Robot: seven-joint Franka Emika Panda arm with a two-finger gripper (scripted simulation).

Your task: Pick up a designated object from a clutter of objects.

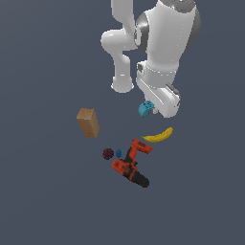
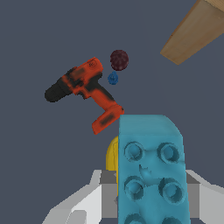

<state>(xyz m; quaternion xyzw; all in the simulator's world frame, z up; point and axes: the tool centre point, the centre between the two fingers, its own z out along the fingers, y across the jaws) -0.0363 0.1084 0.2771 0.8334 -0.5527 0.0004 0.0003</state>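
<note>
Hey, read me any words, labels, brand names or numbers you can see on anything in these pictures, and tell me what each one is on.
No readable text in either view.
Cyan brick, held in the gripper: plain studs, no lettering legible.
Power drill: a dark patch on the orange body, too blurred to read as a label.
Banana, wooden block, maroon ball, tiny blue piece: no markings visible.

We see only one flat, even, dark slate-blue floor filling both views to every edge. We make out no seam or texture on it. The light is soft and diffuse, casting hardly any shadow.
</note>
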